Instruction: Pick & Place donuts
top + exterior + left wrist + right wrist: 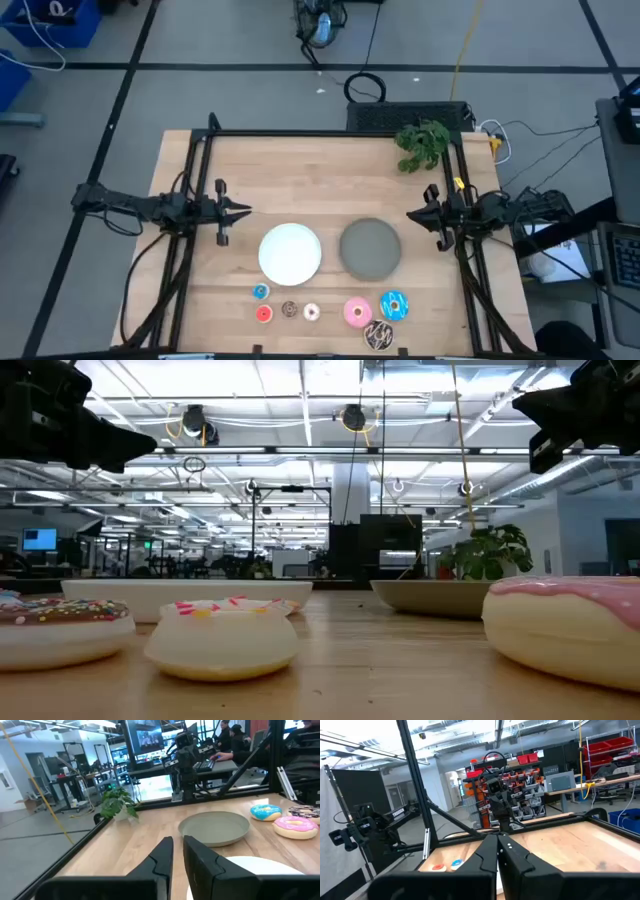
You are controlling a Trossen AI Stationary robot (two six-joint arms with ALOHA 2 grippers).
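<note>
Seven toy donuts lie in a row near the table's near edge. The tiny ones are blue [260, 291], red [263, 313], brown [289, 309] and whitish-pink [311, 312]. The larger ones are pink [358, 312], blue [394, 305] and dark brown with sprinkles [378, 335]. My left gripper [240, 210] [178, 840] hovers slightly open over the table's left part, left of the white plate. My right gripper [412, 213] [497, 840] hovers shut at the right, beside the grey plate. Both are raised above the table and hold nothing.
A white plate [290, 252] and a grey plate [370, 248] sit side by side mid-table, behind the donuts. A small green plant [422, 145] stands at the far right corner. A black frame [300, 133] borders the table. Bare wood lies between the plates and the far edge.
</note>
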